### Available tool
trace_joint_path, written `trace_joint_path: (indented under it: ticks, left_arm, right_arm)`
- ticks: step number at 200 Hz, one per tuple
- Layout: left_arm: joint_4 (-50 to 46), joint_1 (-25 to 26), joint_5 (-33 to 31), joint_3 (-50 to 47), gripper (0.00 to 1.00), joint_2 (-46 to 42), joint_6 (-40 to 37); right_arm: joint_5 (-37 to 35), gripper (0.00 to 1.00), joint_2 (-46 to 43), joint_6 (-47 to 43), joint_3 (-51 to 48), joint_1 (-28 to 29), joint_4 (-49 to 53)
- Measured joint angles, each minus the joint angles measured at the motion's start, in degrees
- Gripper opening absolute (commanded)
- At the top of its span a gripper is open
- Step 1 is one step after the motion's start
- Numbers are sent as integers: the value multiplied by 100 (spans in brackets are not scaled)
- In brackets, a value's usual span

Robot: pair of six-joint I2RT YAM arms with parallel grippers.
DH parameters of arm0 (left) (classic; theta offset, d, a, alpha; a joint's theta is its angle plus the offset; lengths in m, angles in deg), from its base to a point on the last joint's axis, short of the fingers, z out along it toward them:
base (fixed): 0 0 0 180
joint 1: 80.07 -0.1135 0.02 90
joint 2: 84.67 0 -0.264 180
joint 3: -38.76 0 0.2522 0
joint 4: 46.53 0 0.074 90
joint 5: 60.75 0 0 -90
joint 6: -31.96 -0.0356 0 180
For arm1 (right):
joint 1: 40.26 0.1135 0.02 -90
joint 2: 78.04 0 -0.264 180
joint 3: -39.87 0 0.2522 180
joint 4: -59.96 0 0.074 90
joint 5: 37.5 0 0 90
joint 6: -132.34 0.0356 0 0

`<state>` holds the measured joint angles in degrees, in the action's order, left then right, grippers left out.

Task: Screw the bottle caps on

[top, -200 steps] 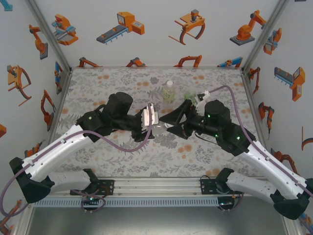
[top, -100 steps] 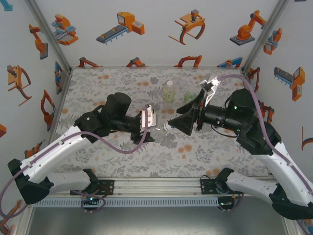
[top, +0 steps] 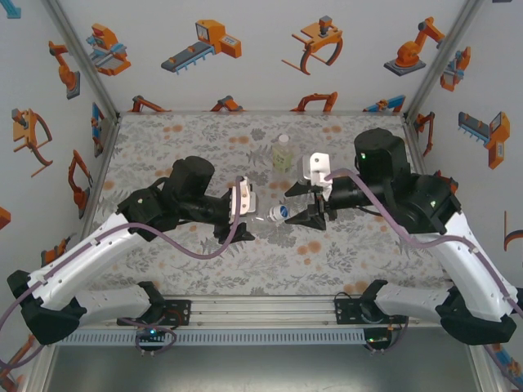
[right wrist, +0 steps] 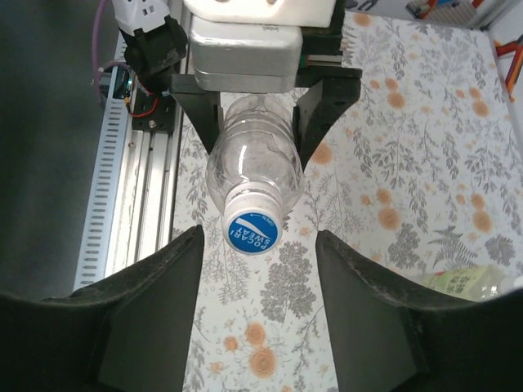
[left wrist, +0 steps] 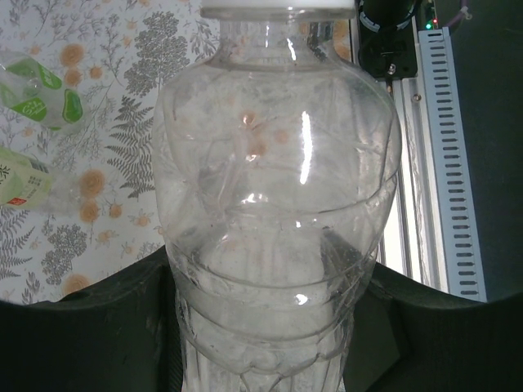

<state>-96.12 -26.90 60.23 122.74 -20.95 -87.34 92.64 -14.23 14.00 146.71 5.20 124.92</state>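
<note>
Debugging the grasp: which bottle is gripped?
The clear bottle with the blue cap, held tilted in the left gripper; the yellow-green-labelled bottle stands free on the mat.

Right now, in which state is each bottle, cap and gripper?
clear bottle: held tilted, its cap end toward the right gripper.
blue cap: on the clear bottle's neck; how tight, cannot tell.
left gripper: shut on the clear bottle.
right gripper: open, one finger on each side of the blue cap, not touching it.
labelled bottle: upright at the back, free of both grippers.
</note>
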Motion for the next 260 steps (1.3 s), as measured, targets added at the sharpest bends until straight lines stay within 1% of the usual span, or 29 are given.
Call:
trace_joint_path:
  ticks: [25,75,110,124,144,163,176,182,197,208,227,245,260]
  left_arm:
    - [-2,2,9,0,0,-2,9]
    - [-15,2,15,0,0,-2,9]
    - [-17,0,15,0,0,-4,9]
    - [-28,0,22,0,0,-7,9]
    - [-87,7,33,0,0,-24,9]
    - [-138,7,33,0,0,-39,11]
    - [-173,4,-9,-2,0,-50,13]
    - [-184,4,-35,-15,0,-55,11]
    - [-181,7,-162,-74,0,-66,15]
    - [-129,7,-286,-138,0,-68,22]
    - [-7,7,-535,-232,0,-66,33]
    - [28,7,-745,-289,0,-66,28]
    - [20,4,-914,-317,0,-63,28]
  right_arm:
    - [87,50,-17,-184,-105,0,-7]
    - [170,40,98,-310,-175,55,-26]
    - [221,39,144,-323,-184,87,-46]
    - [247,34,144,-323,-199,92,-50]
    - [251,20,155,-282,-203,107,-59]
    - [227,9,125,31,-293,127,-192]
    - [111,0,7,595,-527,129,-487]
    - [28,0,-72,905,-669,129,-649]
    - [-352,0,-299,2090,-1080,144,-1078]
    - [-761,0,-431,3161,-1325,162,-1320]
    - [-1475,0,-533,5274,-1602,162,-1510]
    - [-1915,0,-527,7123,-1766,151,-1556]
    - [-2175,0,-522,8487,-1917,122,-1526]
